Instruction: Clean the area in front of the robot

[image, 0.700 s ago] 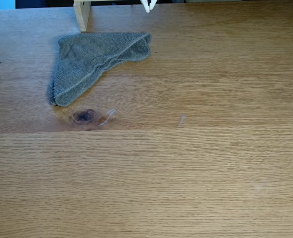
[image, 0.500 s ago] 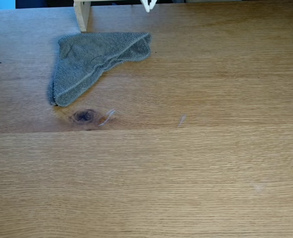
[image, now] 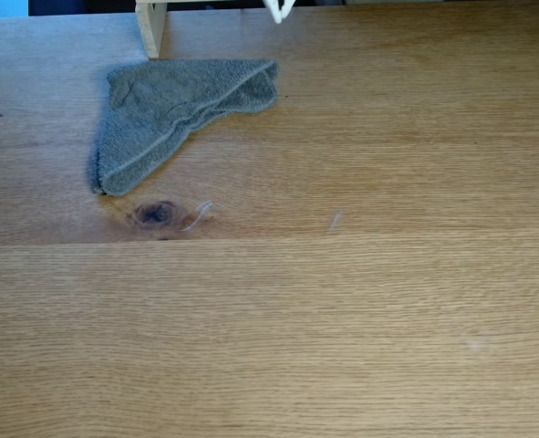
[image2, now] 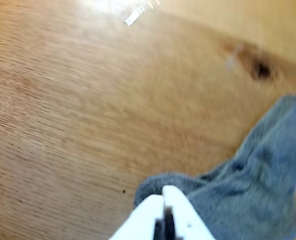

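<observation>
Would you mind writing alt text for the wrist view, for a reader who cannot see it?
A white gripper, its fingers together and empty, pokes in from the bottom edge above a crumpled grey cloth lying on a light-brown wooden table. A dark knot marks the wood at upper right, and a whitish smear lies near the top edge.

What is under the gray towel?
The gray towel lies flat on the wooden table. Table shows all around it, but the part beneath is covered, so anything hidden there cannot be seen.

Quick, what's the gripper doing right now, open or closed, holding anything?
Gripper: closed, fingertips together, holding nothing; it hangs above the edge of the grey cloth.
</observation>
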Tool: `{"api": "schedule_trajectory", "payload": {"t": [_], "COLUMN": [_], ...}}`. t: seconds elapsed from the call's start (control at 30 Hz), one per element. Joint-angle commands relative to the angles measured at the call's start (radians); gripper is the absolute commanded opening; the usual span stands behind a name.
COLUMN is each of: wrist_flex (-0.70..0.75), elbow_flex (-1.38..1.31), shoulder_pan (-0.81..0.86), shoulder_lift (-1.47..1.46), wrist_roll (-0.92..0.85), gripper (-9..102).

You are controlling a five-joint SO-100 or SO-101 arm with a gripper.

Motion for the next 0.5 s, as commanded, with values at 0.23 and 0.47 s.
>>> {"api": "schedule_trajectory", "payload": {"t": [0.23, 0.47], "wrist_flex": [-0.244, -0.235], "elbow_flex": [0.044, -0.321], "shoulder_pan": [-0.087, -0.092], "shoulder_lift": [-0.229, -0.561], "wrist_roll": [-0.071, 0.054], "gripper": [0, 0]}}
